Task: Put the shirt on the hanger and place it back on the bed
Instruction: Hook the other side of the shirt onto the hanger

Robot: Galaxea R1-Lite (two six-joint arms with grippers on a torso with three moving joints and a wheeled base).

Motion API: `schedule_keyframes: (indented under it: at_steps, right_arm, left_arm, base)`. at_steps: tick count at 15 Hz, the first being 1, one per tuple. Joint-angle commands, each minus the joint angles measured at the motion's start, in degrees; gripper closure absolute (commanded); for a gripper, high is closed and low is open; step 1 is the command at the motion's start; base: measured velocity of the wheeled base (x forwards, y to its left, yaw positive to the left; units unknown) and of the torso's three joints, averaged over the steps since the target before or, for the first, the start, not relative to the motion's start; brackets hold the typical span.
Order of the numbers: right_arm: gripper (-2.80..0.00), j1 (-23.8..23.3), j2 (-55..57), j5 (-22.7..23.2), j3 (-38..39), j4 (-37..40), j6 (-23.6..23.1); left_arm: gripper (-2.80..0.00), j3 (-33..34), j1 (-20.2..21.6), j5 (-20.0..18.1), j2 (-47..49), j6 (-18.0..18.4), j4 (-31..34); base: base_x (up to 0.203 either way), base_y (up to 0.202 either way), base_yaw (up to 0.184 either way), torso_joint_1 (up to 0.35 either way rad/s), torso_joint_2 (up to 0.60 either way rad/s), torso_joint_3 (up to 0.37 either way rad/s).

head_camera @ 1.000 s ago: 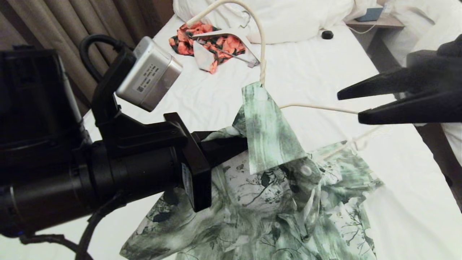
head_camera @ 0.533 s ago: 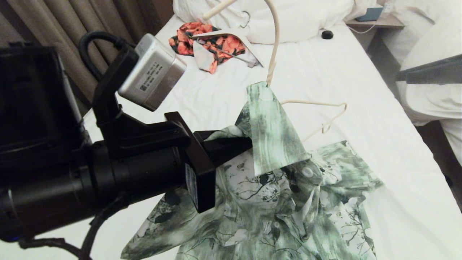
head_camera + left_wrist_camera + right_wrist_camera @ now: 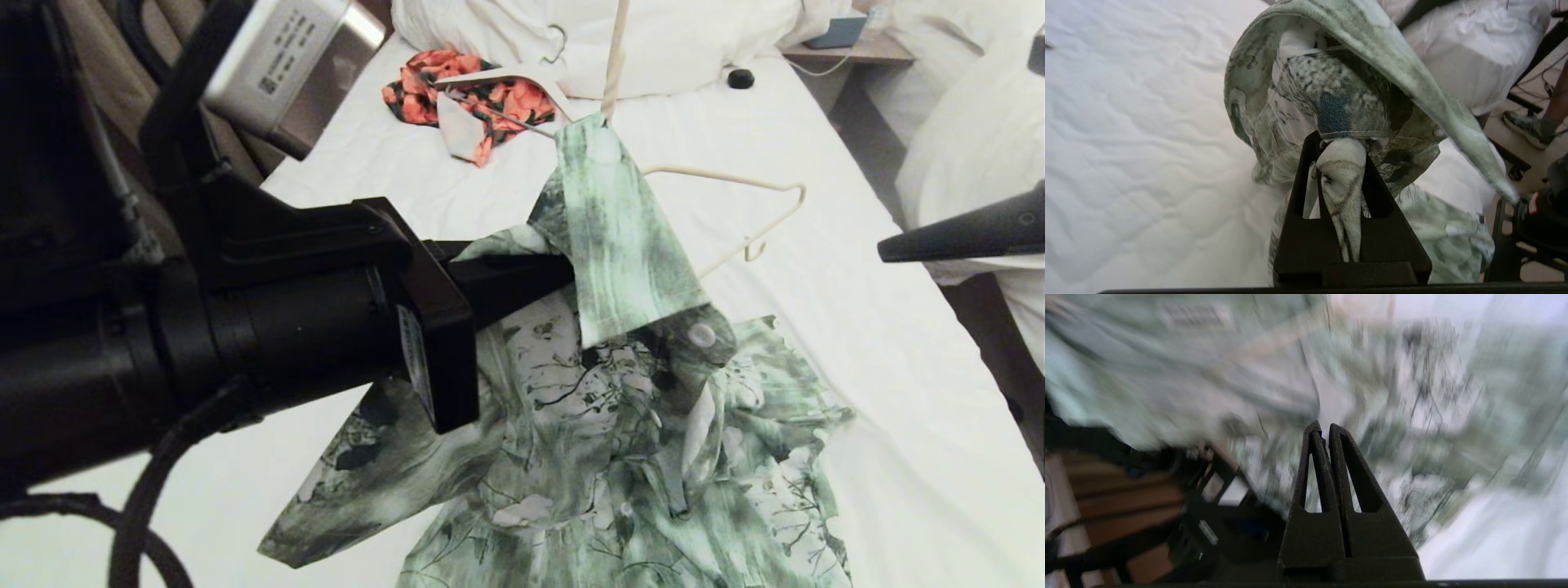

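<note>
The green-and-white floral shirt [image 3: 612, 408] hangs partly lifted above the bed [image 3: 898, 392], its lower part trailing toward the near edge. My left gripper [image 3: 565, 279] is shut on a bunch of its cloth near the collar; the left wrist view shows the fabric [image 3: 1343, 179] pinched in that gripper [image 3: 1341, 143]. The cream wire hanger [image 3: 735, 181] has one side under the shirt. Its other shoulder sticks out bare to the right, and its hook stem runs up out of view. My right gripper [image 3: 890, 249] is shut and empty at the right edge, apart from the hanger. The right wrist view shows it [image 3: 1323, 428] facing the blurred shirt [image 3: 1412, 396].
An orange-red floral garment [image 3: 498, 102] with a flat white hanger lies at the far end by the pillows [image 3: 678, 41]. A small black round thing [image 3: 740, 78] sits on the sheet. A second white bed [image 3: 980, 139] stands to the right across a narrow gap. Curtains hang at left.
My right gripper, open around the hanger's bare arm a second ago, has let go, shut and drawn off to the right. My left gripper has lifted the shirt and hanger a little higher.
</note>
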Motion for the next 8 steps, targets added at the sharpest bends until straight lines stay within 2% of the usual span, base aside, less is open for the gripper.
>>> schedule_keyframes:
  at_steps: [1,5,8]
  right_arm:
    - [0.00,0.93,0.99,-0.10,1.53,0.92,0.03]
    - [0.00,3.61,1.14,-0.82,7.42,0.18,0.81]
    - [0.00,4.83,2.42,-0.84,11.45,-6.56,3.12]
  left_arm:
    - [0.00,-3.66,0.00,0.00,0.07,0.06,1.26]
    - [0.00,-9.37,0.00,0.00,0.23,0.06,5.47]
    - [0.00,-12.07,0.08,0.09,0.12,0.06,7.68]
  base:
    - [0.000,0.000,0.000,0.000,0.00,0.000]
    - [0.000,0.000,0.000,0.000,0.00,0.000]
    - [0.000,0.000,0.000,0.000,0.00,0.000]
